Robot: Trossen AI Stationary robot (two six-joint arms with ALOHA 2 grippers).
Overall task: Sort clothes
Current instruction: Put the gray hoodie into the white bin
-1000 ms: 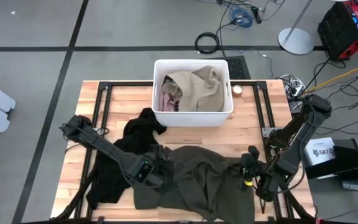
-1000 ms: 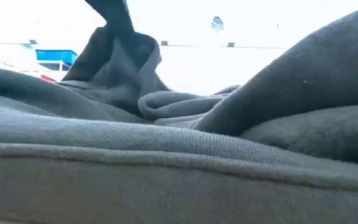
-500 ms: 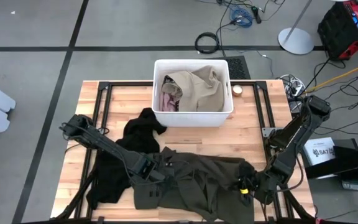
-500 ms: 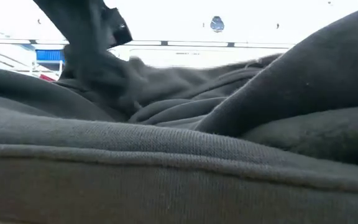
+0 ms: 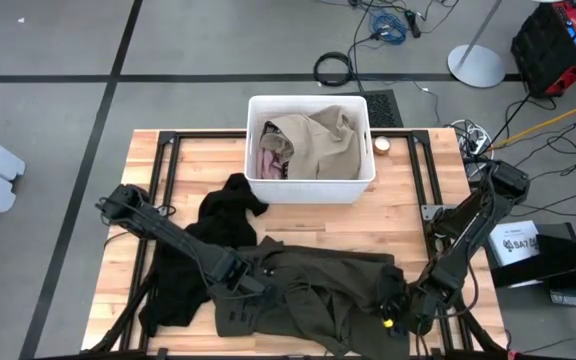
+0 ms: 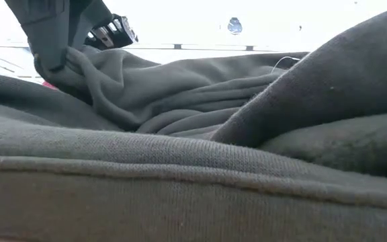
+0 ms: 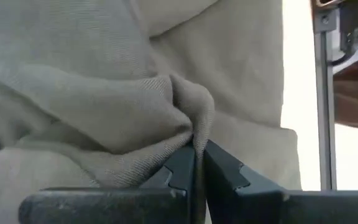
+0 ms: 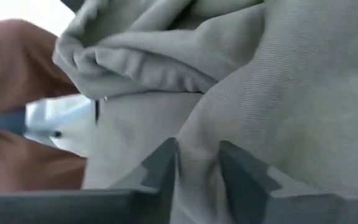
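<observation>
On the wooden table [image 5: 408,215], left end effector [image 7: 197,163] pinches the olive garment [image 5: 318,290]; right end effector [image 8: 197,163] stands parted on it.

- Our left gripper [image 7: 197,163] reaches low and forward, its fingers [image 7: 180,168] pinched nearly together on a fold of cloth.
- Our right gripper [image 8: 197,163] is bent low, fingers [image 8: 163,165] parted.

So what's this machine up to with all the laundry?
It is sorting clothes. Both arms are down on the big olive-green garment spread along the table's near edge. The left gripper pinches a fold of it; the right gripper sits at its other end with its fingers slightly parted around the cloth. A black garment lies beside it. The white bin behind already holds tan and pink pieces.
</observation>
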